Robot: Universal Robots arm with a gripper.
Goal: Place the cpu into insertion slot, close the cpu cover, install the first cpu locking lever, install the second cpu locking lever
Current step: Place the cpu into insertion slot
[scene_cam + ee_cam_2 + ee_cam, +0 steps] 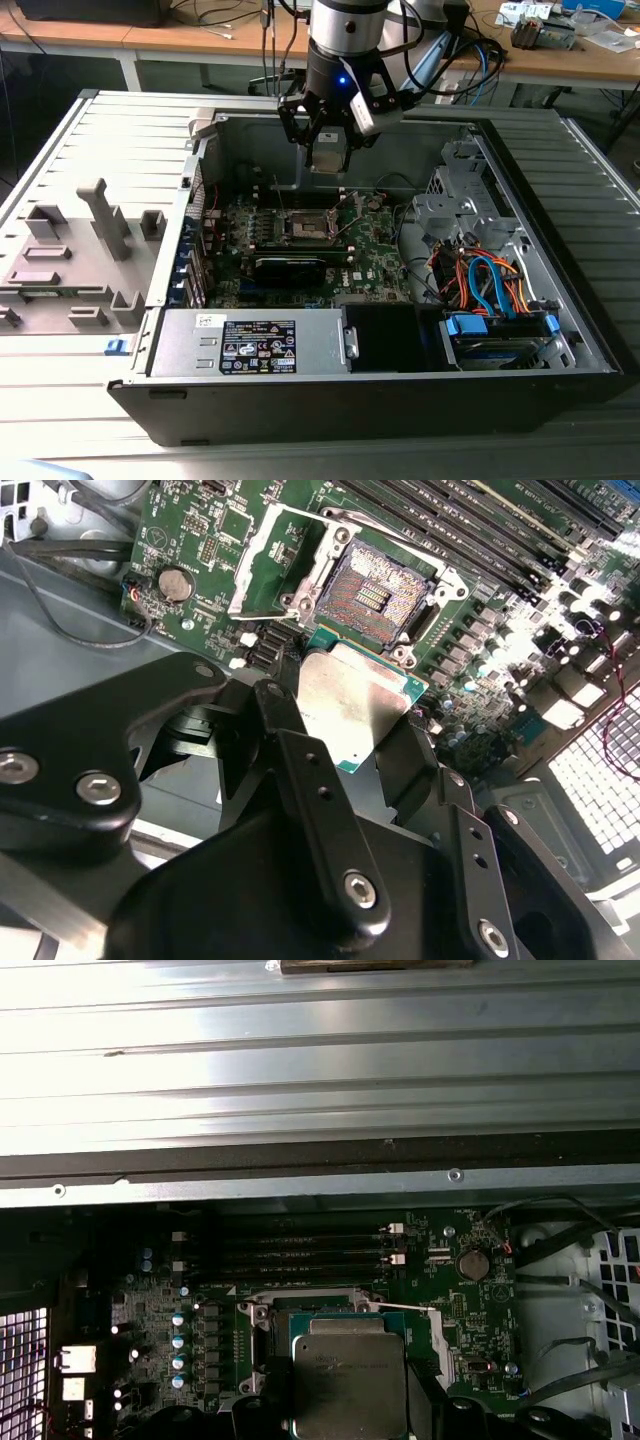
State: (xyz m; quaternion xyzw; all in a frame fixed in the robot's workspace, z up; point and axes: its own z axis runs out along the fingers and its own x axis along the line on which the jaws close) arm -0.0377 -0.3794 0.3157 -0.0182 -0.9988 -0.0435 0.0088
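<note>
A grey ribbed table (590, 200) carries an open computer case (330, 405). The gripper (328, 160) clamps the cpu (352, 702), a silvery square with a green edge, above the uncovered, dark-centred insertion slot (383, 590).

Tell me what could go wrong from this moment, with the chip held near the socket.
The gripper grips the cpu only by its edges near the open insertion slot; slipping or landing askew might damage the exposed contacts. The raised cpu cover beside the slot could catch a corner.
</note>
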